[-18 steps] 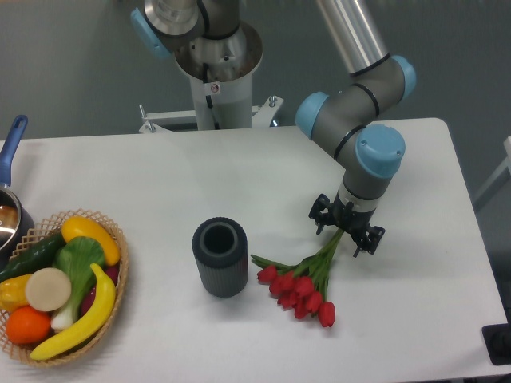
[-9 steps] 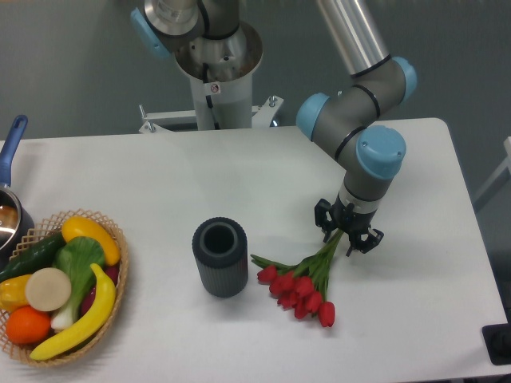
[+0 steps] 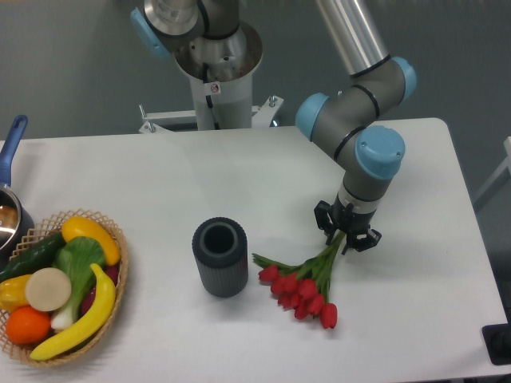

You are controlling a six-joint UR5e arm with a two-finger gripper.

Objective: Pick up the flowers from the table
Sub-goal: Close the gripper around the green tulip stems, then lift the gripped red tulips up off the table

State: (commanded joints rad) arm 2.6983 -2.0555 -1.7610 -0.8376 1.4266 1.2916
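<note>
The flowers [image 3: 302, 292], a bunch of red tulips with thin green stems, lie on the white table [image 3: 239, 175] right of centre, heads toward the front and stems pointing up-right. My gripper [image 3: 347, 237] points straight down over the stem ends, and its two fingers are closed in on the stems. The stem tips are hidden under the gripper. The blooms still rest on the tabletop.
A dark grey ribbed vase [image 3: 219, 257] stands upright just left of the flowers. A wicker basket [image 3: 120, 271] of fruit and vegetables sits at the front left. A pot with a blue handle [image 3: 11, 144] is at the left edge.
The gripper's fingers have drawn in from a wide spread onto the stems. The flowers have shifted very slightly.
</note>
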